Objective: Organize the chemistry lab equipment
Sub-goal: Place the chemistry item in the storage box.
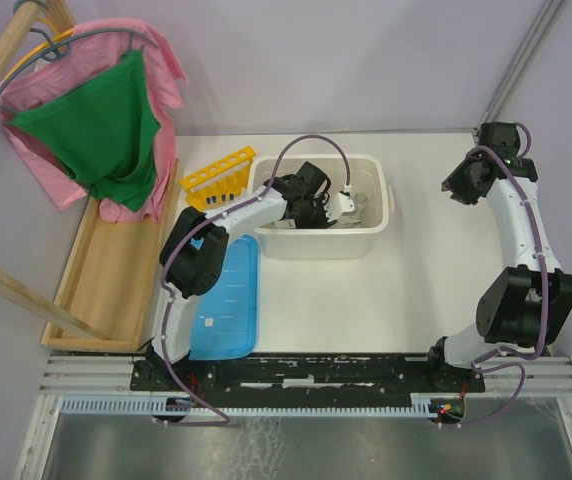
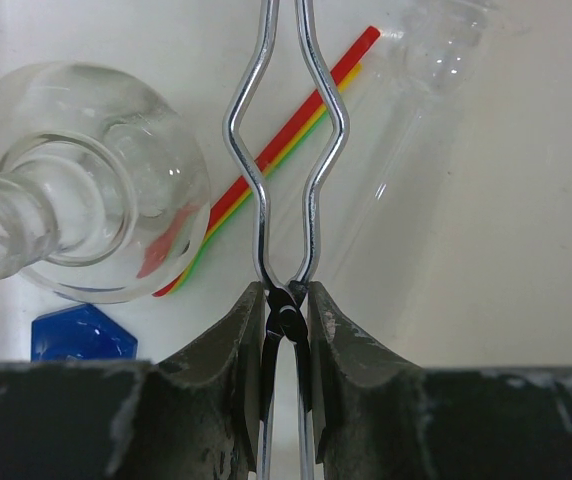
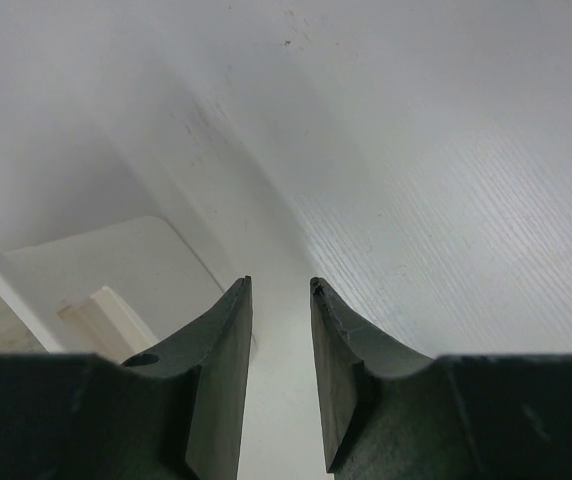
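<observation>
My left gripper [image 1: 328, 207] reaches down into the white tub [image 1: 378, 236] and is shut on the metal tongs [image 2: 262, 225], pinching them near the pivot; their wire arms run away from the jaws. Under the tongs lie thin red, yellow and green rods [image 2: 351, 58]. A clear glass flask [image 2: 86, 180] stands upright to the left, with a blue cap [image 2: 81, 335] below it. At the upper right lies a clear tube [image 2: 406, 130]. The yellow tube rack [image 1: 218, 177] stands left of the tub. My right gripper [image 1: 458, 186] hangs open over bare table at the far right.
A flat blue lid [image 1: 228, 300] lies in front of the rack, near the left arm. A wooden tray [image 1: 106, 270] runs along the table's left side, with pink and green cloth [image 1: 106, 130] hanging over it. The tub's corner shows in the right wrist view [image 3: 86, 260].
</observation>
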{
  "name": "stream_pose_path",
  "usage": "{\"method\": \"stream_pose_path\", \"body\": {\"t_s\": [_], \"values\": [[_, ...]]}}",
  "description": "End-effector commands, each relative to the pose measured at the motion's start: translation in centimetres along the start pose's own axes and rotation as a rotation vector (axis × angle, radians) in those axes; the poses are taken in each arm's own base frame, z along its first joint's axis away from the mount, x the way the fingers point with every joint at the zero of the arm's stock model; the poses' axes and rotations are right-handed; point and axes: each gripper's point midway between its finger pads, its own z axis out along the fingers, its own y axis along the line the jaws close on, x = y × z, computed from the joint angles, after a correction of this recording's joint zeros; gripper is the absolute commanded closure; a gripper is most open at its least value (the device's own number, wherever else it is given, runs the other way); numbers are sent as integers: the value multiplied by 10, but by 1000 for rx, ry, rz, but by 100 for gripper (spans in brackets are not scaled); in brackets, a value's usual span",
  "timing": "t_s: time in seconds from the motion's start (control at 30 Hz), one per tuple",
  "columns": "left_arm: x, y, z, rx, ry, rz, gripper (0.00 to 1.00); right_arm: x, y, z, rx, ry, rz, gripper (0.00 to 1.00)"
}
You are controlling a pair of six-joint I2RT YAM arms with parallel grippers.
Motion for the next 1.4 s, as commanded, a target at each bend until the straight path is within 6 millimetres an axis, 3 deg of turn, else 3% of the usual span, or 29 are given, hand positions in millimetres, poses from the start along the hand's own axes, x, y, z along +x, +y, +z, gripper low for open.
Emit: {"method": "stream_pose_path", "body": {"t_s": [0.0,0.7,1.37], "values": [[-6,7,4,-26,-30,-16,97,-9,6,-8,-34,-47,-13,62],[17,10,25,-53,34,-40,95,-6,6,-1,-35,-38,-19,62],[19,18,22,-107,54,-77,78,-1,6,2,-41,-27,-27,63]]}}
